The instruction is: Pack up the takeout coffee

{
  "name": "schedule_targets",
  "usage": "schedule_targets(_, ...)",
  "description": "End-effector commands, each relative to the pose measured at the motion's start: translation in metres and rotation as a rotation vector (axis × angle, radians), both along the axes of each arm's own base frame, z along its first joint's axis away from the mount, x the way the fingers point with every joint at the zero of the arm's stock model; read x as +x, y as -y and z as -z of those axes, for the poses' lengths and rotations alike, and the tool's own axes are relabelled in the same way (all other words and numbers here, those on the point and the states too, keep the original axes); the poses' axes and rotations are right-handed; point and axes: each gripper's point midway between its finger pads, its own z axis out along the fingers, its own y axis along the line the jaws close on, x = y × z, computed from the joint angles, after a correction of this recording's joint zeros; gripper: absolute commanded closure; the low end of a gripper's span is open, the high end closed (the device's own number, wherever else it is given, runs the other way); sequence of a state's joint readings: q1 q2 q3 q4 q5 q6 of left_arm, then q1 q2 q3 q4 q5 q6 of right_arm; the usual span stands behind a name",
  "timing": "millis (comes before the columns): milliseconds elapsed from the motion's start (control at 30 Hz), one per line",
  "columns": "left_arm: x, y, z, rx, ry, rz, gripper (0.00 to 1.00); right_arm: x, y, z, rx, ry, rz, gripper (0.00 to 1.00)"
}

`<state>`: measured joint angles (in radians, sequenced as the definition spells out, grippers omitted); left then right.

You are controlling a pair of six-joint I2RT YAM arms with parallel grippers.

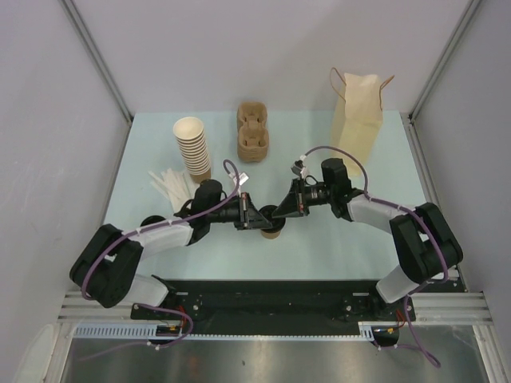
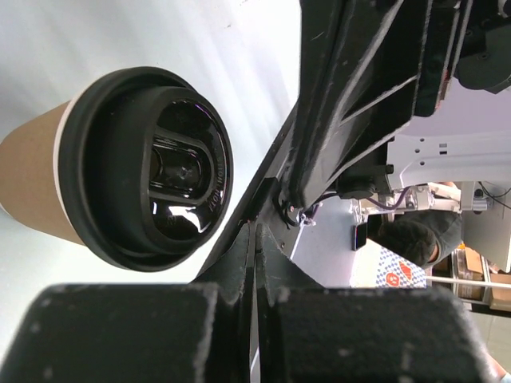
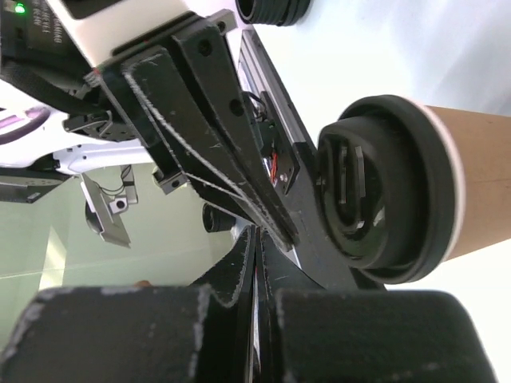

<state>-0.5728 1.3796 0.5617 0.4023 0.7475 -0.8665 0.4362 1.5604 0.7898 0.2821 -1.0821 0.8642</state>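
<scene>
The left claw (image 1: 257,215) and right claw (image 1: 281,211) are both clenched on nothing. Their tips meet at frame centre, at the takeout coffee (image 1: 271,231), which stands lidded on the table (image 1: 319,247). Lidding appears complete. Next move: release one claw, grasp its smooth wall, and carry it upright toward the cup carrier (image 1: 252,132) or the paper bag (image 1: 358,120) in the upper frame.

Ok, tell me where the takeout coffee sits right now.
In the top view the takeout coffee stands near the table centre, where the left pincer and right pincer tips meet, nearer the arms than the cup carrier.
</scene>
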Motion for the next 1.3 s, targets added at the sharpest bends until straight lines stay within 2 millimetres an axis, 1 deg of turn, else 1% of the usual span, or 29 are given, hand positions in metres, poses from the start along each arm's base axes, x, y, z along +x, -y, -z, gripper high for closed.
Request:
schedule_targets(0,0.009,0.008,-0.018,-0.052,0.043,0.024,1.00,0.004,-0.002,0.009,0.012,-0.015,-0.019,1.00)
schedule_targets(67,0.011,0.009,-0.019,-0.055,0.045,0.027,1.00,0.006,-0.002,0.013,0.011,-0.018,-0.018,1.00)
schedule_targets(267,0.016,0.006,-0.012,-0.049,0.026,0.016,1.00,0.012,-0.002,0.027,-0.002,-0.056,-0.005,1.00)
schedule_targets(367,0.020,0.003,-0.003,-0.039,-0.012,-0.006,1.00,0.014,0.001,0.038,-0.024,-0.078,0.007,1.00)
schedule_targets(433,0.019,0.002,0.005,-0.031,-0.036,-0.007,1.00,0.015,0.003,0.046,-0.044,-0.100,0.019,1.00)
schedule_targets(600,0.020,0.001,0.012,-0.022,-0.052,-0.011,1.00,0.020,0.009,0.061,-0.082,-0.116,0.044,1.00)
schedule_targets(733,0.021,-0.001,0.021,-0.012,-0.082,-0.019,1.00,0.019,0.012,0.071,-0.111,-0.138,0.050,1.00)
schedule_targets(767,0.021,-0.002,0.026,-0.004,-0.095,-0.023,1.00,0.020,0.013,0.074,-0.115,-0.145,0.052,1.00)
schedule_targets(900,0.020,-0.006,0.039,0.012,-0.132,-0.034,1.00,0.021,0.015,0.080,-0.131,-0.145,0.057,1.00)
schedule_targets(1133,0.020,-0.015,0.064,0.058,-0.202,-0.061,1.00,0.021,0.015,0.083,-0.151,-0.151,0.054,1.00)
schedule_targets(1267,0.019,-0.024,0.080,0.099,-0.243,-0.085,1.00,0.020,0.013,0.082,-0.158,-0.156,0.049,1.00)
